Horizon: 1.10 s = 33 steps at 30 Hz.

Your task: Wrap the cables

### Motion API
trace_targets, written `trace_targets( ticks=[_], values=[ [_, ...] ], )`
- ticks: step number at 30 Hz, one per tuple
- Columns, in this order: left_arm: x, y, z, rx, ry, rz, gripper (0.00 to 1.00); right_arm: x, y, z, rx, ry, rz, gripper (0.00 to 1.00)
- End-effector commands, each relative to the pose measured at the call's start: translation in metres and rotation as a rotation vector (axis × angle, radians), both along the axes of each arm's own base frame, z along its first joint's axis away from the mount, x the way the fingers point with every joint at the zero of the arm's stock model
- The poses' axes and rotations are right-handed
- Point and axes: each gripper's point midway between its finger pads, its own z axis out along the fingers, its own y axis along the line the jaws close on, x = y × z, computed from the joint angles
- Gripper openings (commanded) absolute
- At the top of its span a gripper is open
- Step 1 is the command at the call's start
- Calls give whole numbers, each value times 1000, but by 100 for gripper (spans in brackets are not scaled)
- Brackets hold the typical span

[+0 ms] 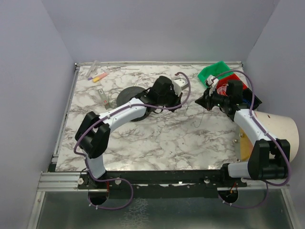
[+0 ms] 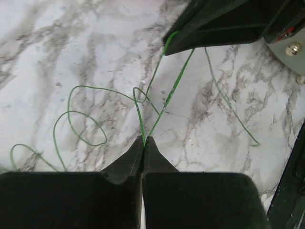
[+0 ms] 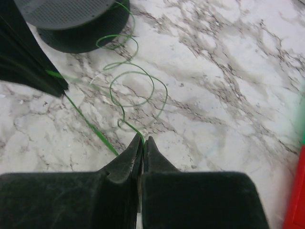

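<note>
The right gripper (image 3: pixel 143 143) has its jaws pressed together on a thin green cable (image 3: pixel 101 137). From the tips the cable curls in loose loops across the marble surface (image 3: pixel 228 71) toward a black round mesh-topped object. A straighter stretch runs from beside the fingertips to a dark wedge (image 3: pixel 28 71), perhaps another gripper's finger. A red object (image 3: pixel 296 191) shows at right.

We've got soft, even light from overhead here, the marble table (image 1: pixel 167 143) bright and matte, shadows faint and fuzzy. Up close, the left gripper (image 2: pixel 144 142) and right gripper (image 3: pixel 143 140) loom dark and blurry, while the cables (image 2: pixel 174 88) read crisp green against sharply focused marble.
</note>
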Motion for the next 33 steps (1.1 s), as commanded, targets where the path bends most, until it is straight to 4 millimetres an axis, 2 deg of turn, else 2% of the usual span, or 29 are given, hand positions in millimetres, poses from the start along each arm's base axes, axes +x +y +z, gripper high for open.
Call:
trace_targets(
  ticks=[1,4,12,18,21,23,24,27,28,31,33],
  values=[
    [28,47,39,-23,-67,155,0,27,-35,-3,-110,-45,-219,0],
    [36,63,42,-5,-77,217,0,32,-45,-4,-144,-57,-272,0],
    [47,88,48,17,-98,326,0,38,-65,-1,-196,-79,-381,0],
    [57,114,62,13,-121,378,0,42,-80,-3,-246,-82,-456,0],
    [62,129,68,12,-138,410,0,43,-80,-3,-246,-84,-455,0],
    [63,132,69,13,-145,407,1,40,-71,-1,-222,-87,-409,1],
    [62,128,71,3,-145,382,9,37,-64,1,-200,-94,-371,0],
    [50,102,76,-45,-117,236,49,27,-42,5,-140,-85,-244,1],
    [49,94,77,-50,-108,218,59,24,-37,6,-125,-81,-220,1],
    [47,67,74,-43,-109,186,76,18,-28,9,-97,-82,-166,0],
    [44,45,68,-18,-119,160,81,15,-24,8,-89,-77,-136,1]
  ],
)
